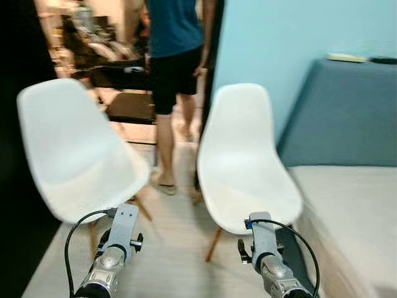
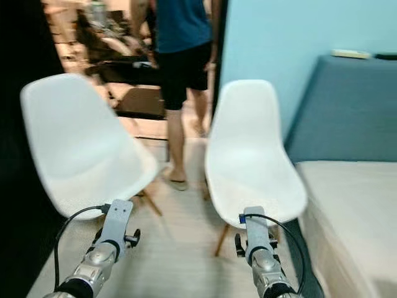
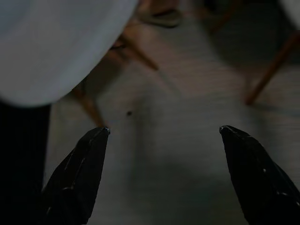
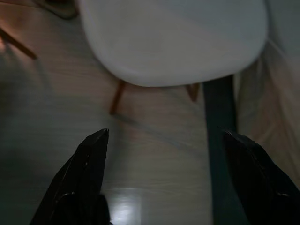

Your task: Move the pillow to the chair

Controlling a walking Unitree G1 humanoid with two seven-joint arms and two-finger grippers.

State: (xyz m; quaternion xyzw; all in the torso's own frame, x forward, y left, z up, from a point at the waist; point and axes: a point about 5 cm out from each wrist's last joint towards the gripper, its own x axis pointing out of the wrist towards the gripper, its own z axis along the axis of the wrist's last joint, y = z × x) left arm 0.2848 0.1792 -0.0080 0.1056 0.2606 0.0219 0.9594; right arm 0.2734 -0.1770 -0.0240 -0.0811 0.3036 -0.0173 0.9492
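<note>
from the head view you face two white chairs, a left chair [image 1: 74, 149] and a right chair [image 1: 245, 164], with a bed [image 1: 347, 205] at your right and a person [image 1: 173, 68] walking behind. no pillow can be made out, so the fetch is all ahead. left wrist: left gripper [image 3: 161, 133] spread wide, empty, over floor. right wrist: right gripper [image 4: 164, 136] likewise apart, empty, below the right chair's seat.

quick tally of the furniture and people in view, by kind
white chairs: 2, left chair and right chair
bed: 1, bed with a blue headboard
people: 1, person standing behind the chairs
total: at least 5, with the dark chair behind
</note>
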